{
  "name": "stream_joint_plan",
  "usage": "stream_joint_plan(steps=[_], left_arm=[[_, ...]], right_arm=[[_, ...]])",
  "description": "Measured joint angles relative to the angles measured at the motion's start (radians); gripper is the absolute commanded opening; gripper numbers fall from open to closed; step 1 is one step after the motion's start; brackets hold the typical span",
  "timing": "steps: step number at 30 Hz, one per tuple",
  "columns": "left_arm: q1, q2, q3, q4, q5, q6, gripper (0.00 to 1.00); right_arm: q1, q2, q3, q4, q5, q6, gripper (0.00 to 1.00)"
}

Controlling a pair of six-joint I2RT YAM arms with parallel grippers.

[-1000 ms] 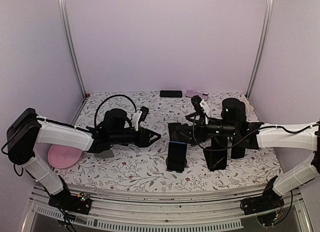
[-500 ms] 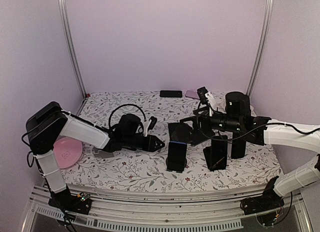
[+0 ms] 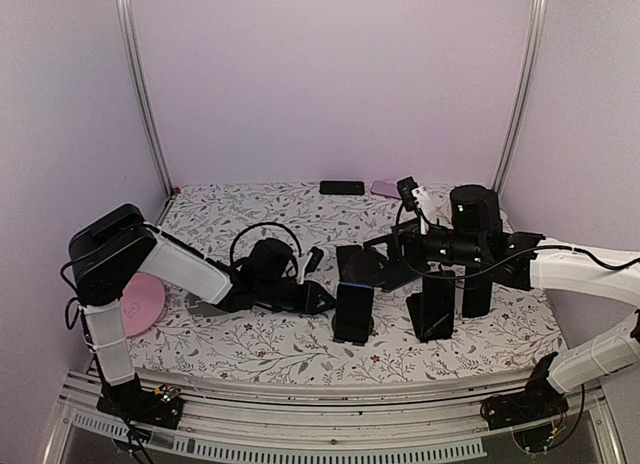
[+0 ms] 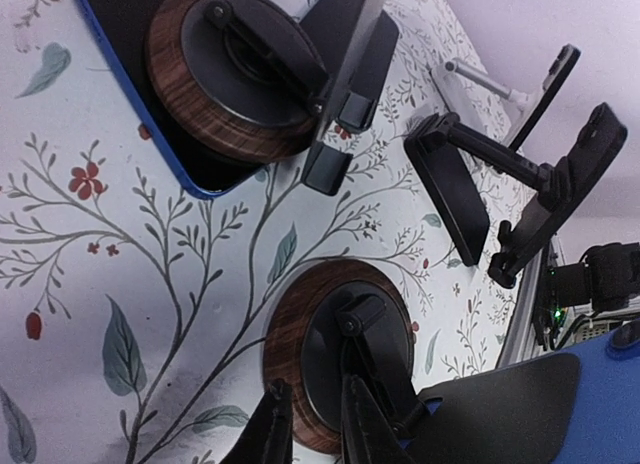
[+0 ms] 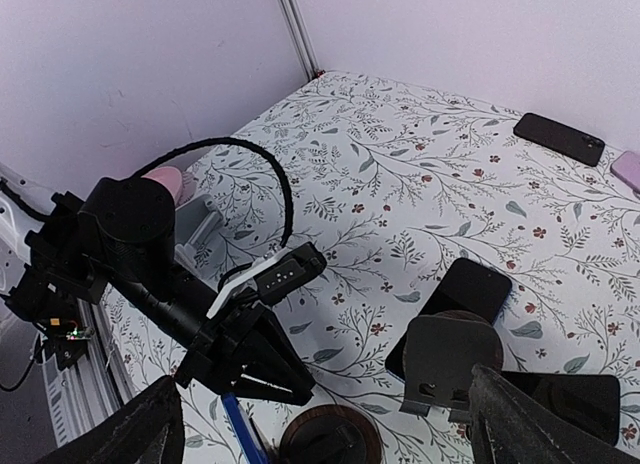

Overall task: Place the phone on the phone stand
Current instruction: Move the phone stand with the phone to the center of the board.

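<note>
Left gripper (image 4: 313, 409): fingers nearly together with only a thin slit between them. Nothing showed in the slit, so it was clamped on nothing. It lay low over the floral cloth (image 3: 260, 334), tips just beside the wooden base of the phone stand (image 4: 285, 334).

Right gripper (image 5: 322, 409): fingers spread wide and empty, raised right of centre in the top view.

Phone (image 3: 353, 302): it appeared to lean upright on the stand plate at centre frame, dark face toward the near edge. A blue case edge was visible in both wrist views. Whether it sat fully in the lip could not be told.

Other phones noted:
- A second phone (image 4: 130, 34), blue-edged, lay flat at upper left of the left wrist view with another wooden-based stand (image 4: 235, 74) sitting on it.
- A black phone (image 3: 342, 187) and a pink phone (image 3: 385, 188) lay flat at the back edge.

Handling judgement:
- Form: a stiff, thin slab, fairly dense, that will not flex.
- Surface: the glass face is slick and breakable, and the case rim gives better friction.
- Hold: best taken across the two long edges near mid-length, with pads on the rim and off the screen.
- Release: the stand looked light and could tip or slide if pushed sideways, so the phone should be let go gently.
- Flat phones: they leave little room for a finger underneath.
</note>
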Motion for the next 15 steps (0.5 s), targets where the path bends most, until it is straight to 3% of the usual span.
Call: stream_joint_plan(steps=[6,15], left_arm=[[-0.006,-0.002,-0.028,0.010,-0.011,-0.029,0.00],[-0.021,-0.010,-0.092,0.000,-0.024,-0.042,0.00]], right_arm=[[0.000,-0.010,0.000,-0.018,0.007,0.004,0.99],[0.000,-0.023,0.000,-0.027,0.020,0.008,0.99]])
